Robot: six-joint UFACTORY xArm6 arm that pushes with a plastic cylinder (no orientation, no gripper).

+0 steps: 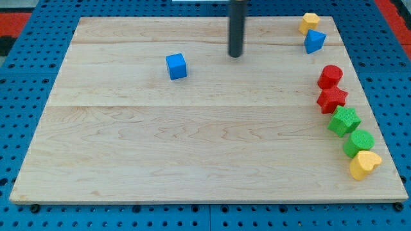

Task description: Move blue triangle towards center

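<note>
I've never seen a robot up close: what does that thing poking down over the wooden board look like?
It is a plain, straight, dark grey-black rod, round like a thick pen, with no cables or markings showing. My tip is blunt. The arm above it is out of view.

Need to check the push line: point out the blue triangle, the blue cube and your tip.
blue triangle [314, 42], camera view, middle of its front face.
blue cube [176, 66], camera view, centre of the block.
my tip [236, 56], camera view, the rod's very end, between the two blue blocks.
</note>
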